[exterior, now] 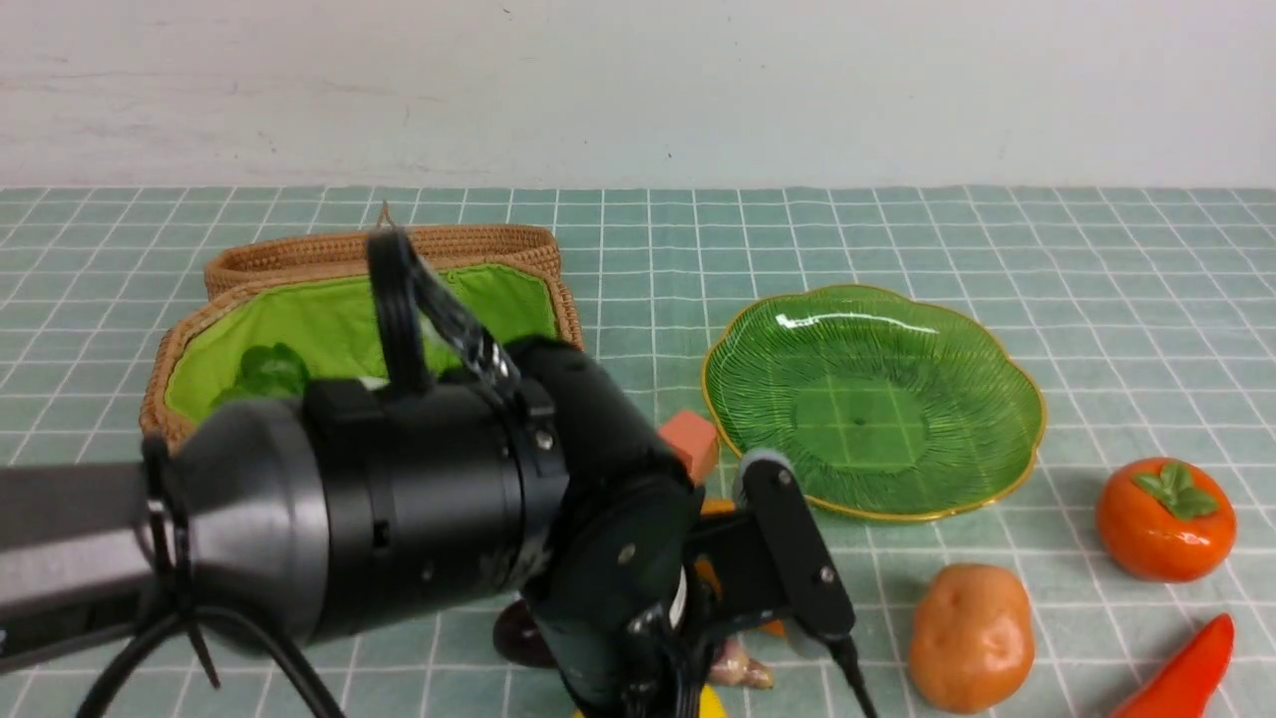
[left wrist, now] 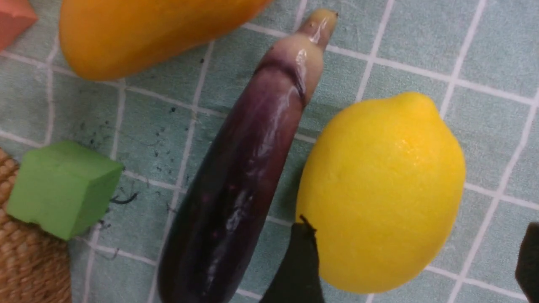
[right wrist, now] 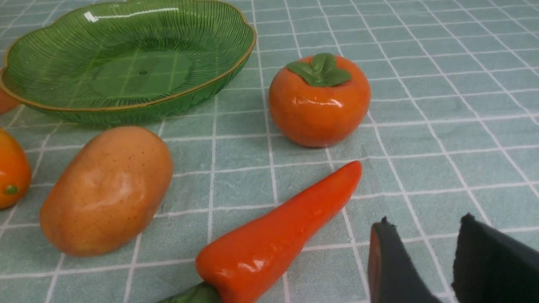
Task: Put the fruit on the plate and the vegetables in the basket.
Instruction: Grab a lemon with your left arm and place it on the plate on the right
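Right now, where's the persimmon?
In the front view, the persimmon sits on the robot's right side, just right of the plate, with the potato and pepper nearer the robot.

The left arm (exterior: pixel 419 499) fills the foreground, hiding part of the basket (exterior: pixel 179 344). Right of it sits the plate (exterior: pixel 872 399), with persimmon (exterior: pixel 1164 519), potato (exterior: pixel 972 638) and pepper (exterior: pixel 1186 673) nearer the camera.

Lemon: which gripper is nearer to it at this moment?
Left. The left gripper is at the lemon, its open jaws flanking it. The right gripper is off by the red pepper, with no lemon in its wrist view.
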